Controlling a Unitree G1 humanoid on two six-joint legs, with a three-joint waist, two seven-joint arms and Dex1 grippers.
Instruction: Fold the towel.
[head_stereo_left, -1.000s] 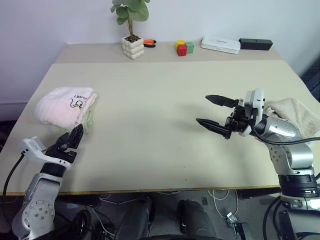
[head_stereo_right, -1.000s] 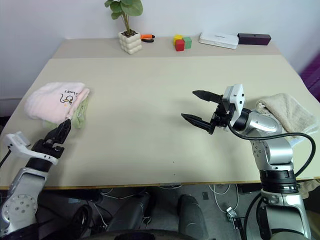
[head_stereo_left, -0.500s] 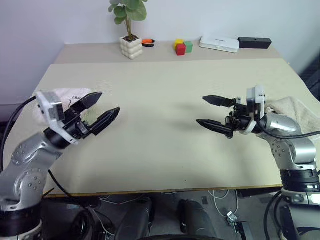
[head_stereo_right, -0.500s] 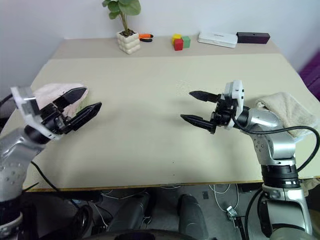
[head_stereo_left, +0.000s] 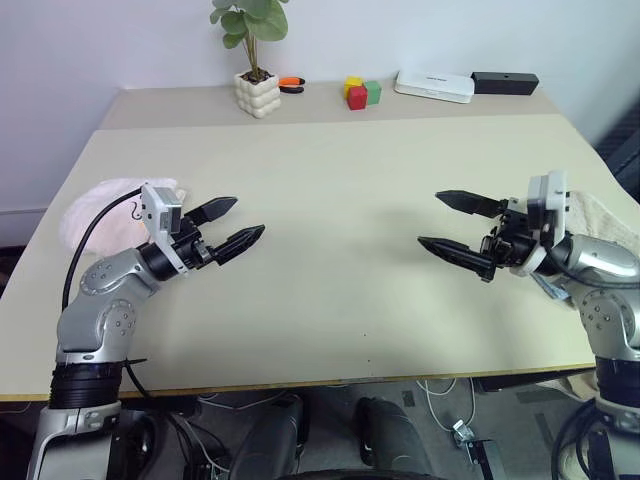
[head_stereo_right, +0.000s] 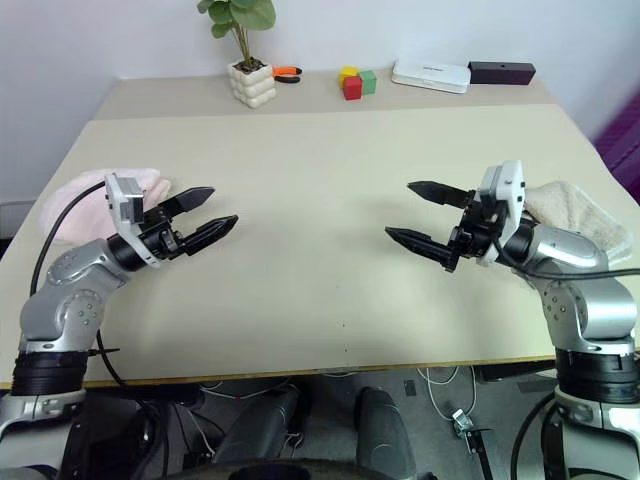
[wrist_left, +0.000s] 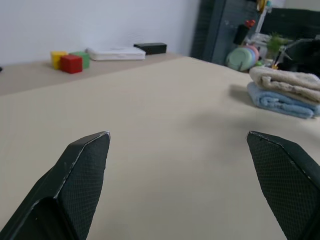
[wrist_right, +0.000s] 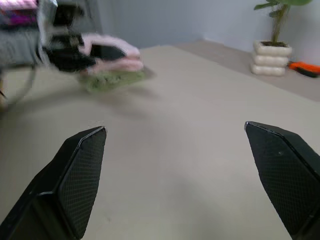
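Note:
The towel (head_stereo_left: 100, 205) is a folded pale pink cloth on the left side of the table (head_stereo_left: 330, 180); my left arm hides part of it. In the right wrist view the towel (wrist_right: 112, 50) rests on a light-green cloth (wrist_right: 112, 77). My left gripper (head_stereo_left: 248, 218) hovers just right of the towel, open and empty, pointing towards the table's middle. My right gripper (head_stereo_left: 429, 219) hovers over the right side, open and empty, pointing left towards the other gripper. Bare table lies between the two.
A beige towel (wrist_left: 285, 80) lies on a light-blue one (wrist_left: 280, 100) at the table's right edge, behind my right arm. Along the far edge stand a potted plant (head_stereo_left: 258, 92), coloured blocks (head_stereo_left: 362, 93), a white box (head_stereo_left: 435, 86) and a black box (head_stereo_left: 505, 82).
My left arm rose from the table's near left edge and swung right, so its gripper now points inward beside the towel. My right gripper drew slightly to the right. Both stayed open.

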